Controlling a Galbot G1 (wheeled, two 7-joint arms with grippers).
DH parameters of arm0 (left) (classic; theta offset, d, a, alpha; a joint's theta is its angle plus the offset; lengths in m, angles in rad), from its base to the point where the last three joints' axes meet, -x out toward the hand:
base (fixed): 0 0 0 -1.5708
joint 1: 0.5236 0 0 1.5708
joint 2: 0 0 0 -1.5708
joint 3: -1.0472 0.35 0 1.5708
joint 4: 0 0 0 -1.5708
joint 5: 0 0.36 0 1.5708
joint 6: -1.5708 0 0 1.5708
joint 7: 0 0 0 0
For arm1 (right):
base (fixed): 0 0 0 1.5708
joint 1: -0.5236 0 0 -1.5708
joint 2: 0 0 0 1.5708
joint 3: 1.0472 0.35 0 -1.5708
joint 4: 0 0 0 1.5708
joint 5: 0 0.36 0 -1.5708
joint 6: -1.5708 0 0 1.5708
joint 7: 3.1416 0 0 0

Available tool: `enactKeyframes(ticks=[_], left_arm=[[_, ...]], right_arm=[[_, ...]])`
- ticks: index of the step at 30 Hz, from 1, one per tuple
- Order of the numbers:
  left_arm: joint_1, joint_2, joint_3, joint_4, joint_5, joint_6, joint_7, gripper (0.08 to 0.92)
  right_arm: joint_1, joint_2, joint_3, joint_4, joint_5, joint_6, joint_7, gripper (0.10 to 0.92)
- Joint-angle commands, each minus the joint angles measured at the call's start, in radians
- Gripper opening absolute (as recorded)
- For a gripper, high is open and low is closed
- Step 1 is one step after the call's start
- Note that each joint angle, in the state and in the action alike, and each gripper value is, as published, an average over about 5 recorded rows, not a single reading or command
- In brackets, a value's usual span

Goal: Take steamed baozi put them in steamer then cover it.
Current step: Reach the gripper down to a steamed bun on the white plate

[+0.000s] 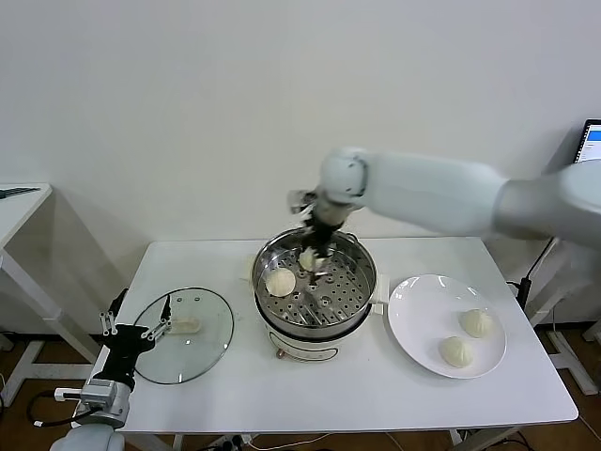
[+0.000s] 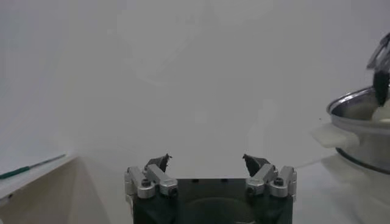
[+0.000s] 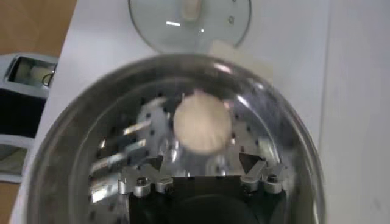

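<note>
Four small round cream-white baozi are in view on the white table. Two lie inside the large round shiny stainless-steel steamer at the table's middle: one baozi rests on the perforated tray toward the robot's left, and a second baozi sits farther back, directly under the right gripper. The other two baozi rest on the flat round white plate to the steamer's right, one farther back and one nearer the table's front edge, close together but apart.

The right arm reaches in from the right side, across and above the plate, with its gripper pointing down into the steamer. In the right wrist view the fingertips stand spread wide, with nothing between them; the cream bun lies on the tray just beyond them, free of both fingers.

The round clear glass lid with its white handle lies flat on the table to the steamer's left, near it but not touching. The left gripper waits at the lid's outer edge, raised above the table's left side; the left wrist view shows its fingers parted and empty, with the steamer's rim off to one side.
</note>
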Motion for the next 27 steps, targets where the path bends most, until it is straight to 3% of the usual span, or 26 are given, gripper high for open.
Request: enactKeyframes(ticks=[1,8,15,27], left_arm=[[0.008,-0.004,0.004,-0.011,0.006,-0.001,-0.001,0.823],[0.021,-0.011,0.008,-0.024,0.018,-0.005,-0.001,0.823],[0.025,-0.018,0.012,-0.03,0.023,-0.005,-0.003,0.823],[0.029,-0.025,0.017,-0.031,0.035,-0.003,-0.01,0.823]], right_arm=[[0.14,-0.434,-0.052,0.23,-0.126,0.052,-0.119,0.823],[-0.062,-0.625,0.011,0.237,-0.41,0.127,-0.17,0.823],[-0.427,-0.68,0.308,0.168,-0.598,0.176,-0.182,0.823],[-0.774,-0.601,0.584,0.064,-0.698,0.202,-0.154,0.823]])
